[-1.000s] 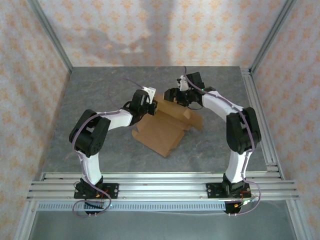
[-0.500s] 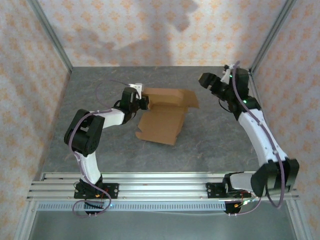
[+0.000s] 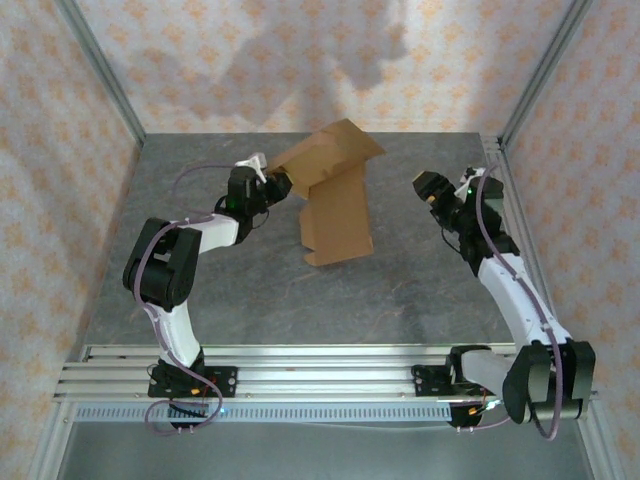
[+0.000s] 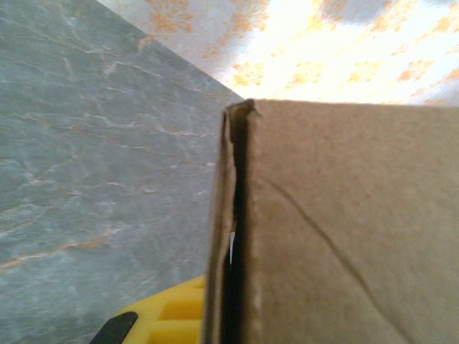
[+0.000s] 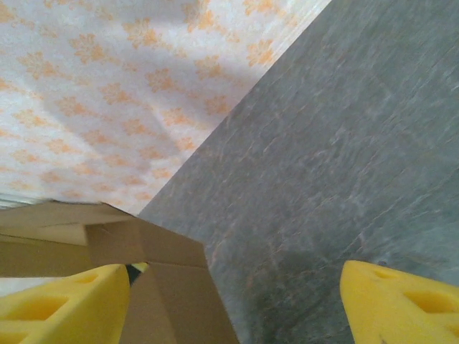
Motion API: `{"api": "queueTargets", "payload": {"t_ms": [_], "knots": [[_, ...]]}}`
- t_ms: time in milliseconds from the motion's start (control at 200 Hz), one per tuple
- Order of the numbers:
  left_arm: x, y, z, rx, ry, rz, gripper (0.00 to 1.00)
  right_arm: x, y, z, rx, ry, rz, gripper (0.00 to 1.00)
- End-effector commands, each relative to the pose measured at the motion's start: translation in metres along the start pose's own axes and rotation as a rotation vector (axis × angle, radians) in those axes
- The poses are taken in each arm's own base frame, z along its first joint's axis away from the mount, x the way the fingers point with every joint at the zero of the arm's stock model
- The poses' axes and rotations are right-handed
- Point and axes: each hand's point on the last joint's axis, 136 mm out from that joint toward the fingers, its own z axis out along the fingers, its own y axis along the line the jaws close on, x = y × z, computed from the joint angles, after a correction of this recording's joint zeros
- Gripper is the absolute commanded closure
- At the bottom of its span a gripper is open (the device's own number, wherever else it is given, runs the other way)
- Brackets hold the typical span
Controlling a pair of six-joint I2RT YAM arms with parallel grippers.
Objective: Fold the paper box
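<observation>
One brown box point(image 3: 338, 205), clamped in my left claw point(image 3: 272, 183); my right claw point(image 3: 426, 187) is apart. Grey counter point(image 3: 250, 295), flowered walls point(image 3: 200, 50).

This is a robot test cell in a lab, not a lived-in room; a grey stone-patterned worktop point(image 3: 250, 300) is boxed in by flat wall panels point(image 3: 60, 150) papered in a pale orange floral print; bare aluminium posts point(image 3: 100, 70) join the panels at the corners; slotted aluminium rails point(image 3: 330, 365) run along the near edge and carry the bolted bases of the left arm point(image 3: 165, 270) and the right arm point(image 3: 510, 285), both white and black; loose cables point(image 3: 190, 405) trail below the rails.
</observation>
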Motion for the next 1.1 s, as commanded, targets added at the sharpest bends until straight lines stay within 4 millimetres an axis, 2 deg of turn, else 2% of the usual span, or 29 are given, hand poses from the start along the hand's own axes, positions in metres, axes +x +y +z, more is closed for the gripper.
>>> {"api": "queueTargets", "payload": {"t_ms": [0, 205, 410, 536, 656, 746, 1096], "knots": [[-0.021, -0.035, 0.002, 0.134, -0.036, -0.068, 1.0, 0.001, 0.051, 0.007, -0.21, 0.008, 0.022, 0.25], [-0.019, -0.05, -0.005, 0.191, -0.009, -0.055, 1.0, 0.014, 0.08, 0.03, -0.321, 0.089, 0.046, 0.34], [-0.017, -0.054, -0.008, 0.205, 0.005, -0.039, 1.0, 0.026, 0.116, 0.044, -0.445, 0.165, 0.024, 0.38], [-0.015, -0.055, -0.007, 0.209, 0.015, -0.03, 1.0, 0.03, 0.126, 0.054, -0.484, 0.19, 0.04, 0.41], [-0.015, -0.056, -0.006, 0.208, 0.022, -0.022, 1.0, 0.039, 0.126, 0.066, -0.466, 0.225, 0.034, 0.47], [-0.016, -0.056, -0.006, 0.201, 0.021, -0.015, 1.0, 0.042, 0.123, 0.071, -0.455, 0.237, 0.038, 0.55], [-0.013, -0.049, -0.003, 0.16, 0.017, 0.002, 1.0, 0.047, 0.105, 0.075, -0.357, 0.242, 0.006, 0.81]]}}
